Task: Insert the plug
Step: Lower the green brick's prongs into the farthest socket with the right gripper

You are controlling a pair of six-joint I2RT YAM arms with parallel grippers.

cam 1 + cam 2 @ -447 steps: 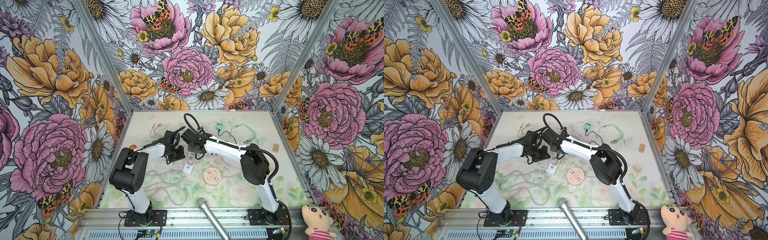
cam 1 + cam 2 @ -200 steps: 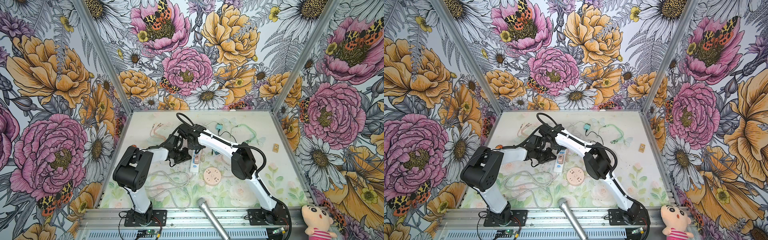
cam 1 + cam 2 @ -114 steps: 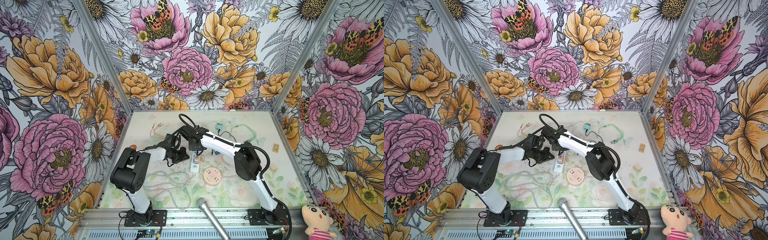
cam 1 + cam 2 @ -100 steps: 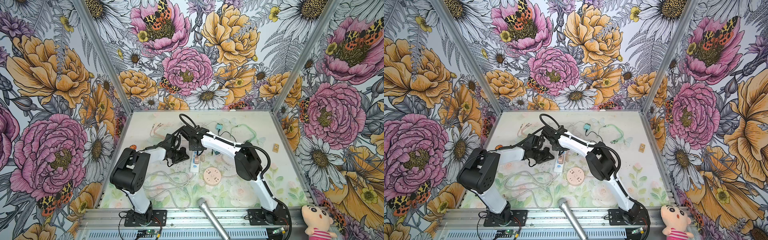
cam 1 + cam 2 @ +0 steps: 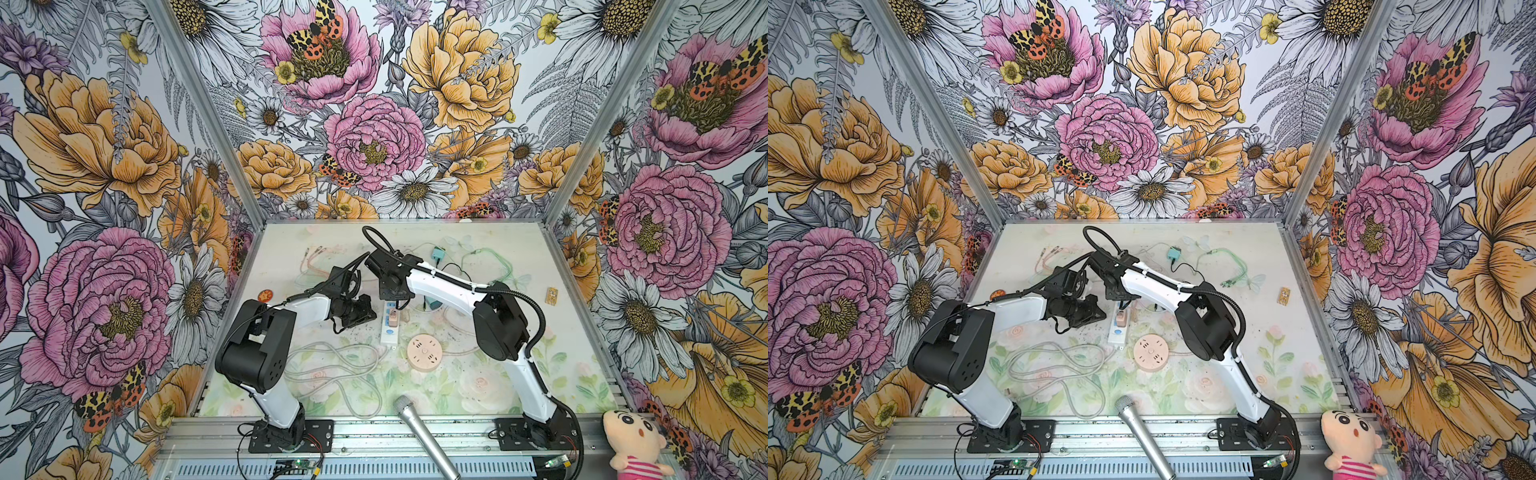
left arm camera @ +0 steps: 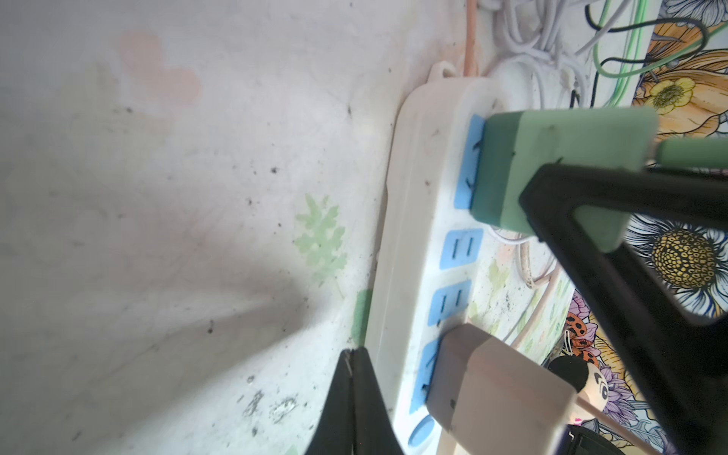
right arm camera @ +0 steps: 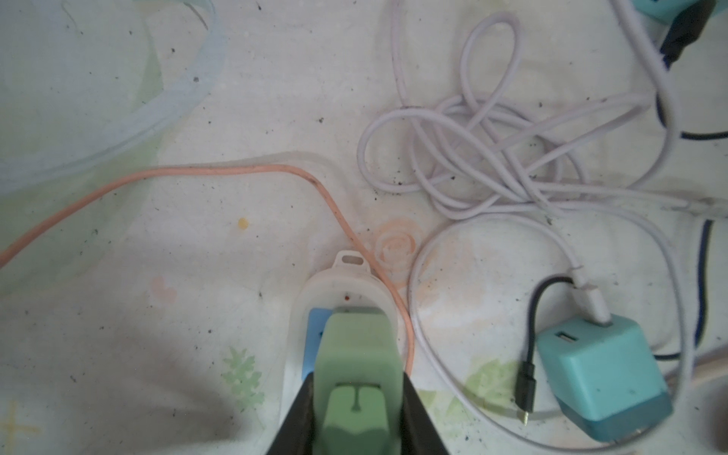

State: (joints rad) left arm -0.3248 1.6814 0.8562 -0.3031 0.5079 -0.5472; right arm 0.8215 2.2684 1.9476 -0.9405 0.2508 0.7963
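ok so the right claw (image 7: 356,409) is clamped on the green plug (image 7: 356,346), which sits between its fingers with its face against the end socket of the white power strip (image 6: 409,236). it looks nearly flush, but i can't tell if it's fully home. the left claw (image 6: 352,378) is pinched shut on nothing, with its tip right at the strip's long side edge. can't tell if it's actually touching.

my take on doing this bit well: push straight down along the prongs with no rocking. use the shut left claw as a stop so the strip can't skid sideways. only let go once no gap shows under the plug body.

counts:
- one strip, with four blue socket faces showing in the left wrist view
- two plugs on it: the green one and a beige plug (image 6: 492,390), which is the nearer to the left claw
- two free sockets between them
- two teal chargers off to the side of the right claw (image 7: 602,378) (image 5: 437,252)
- one round pink socket hub (image 5: 424,352)
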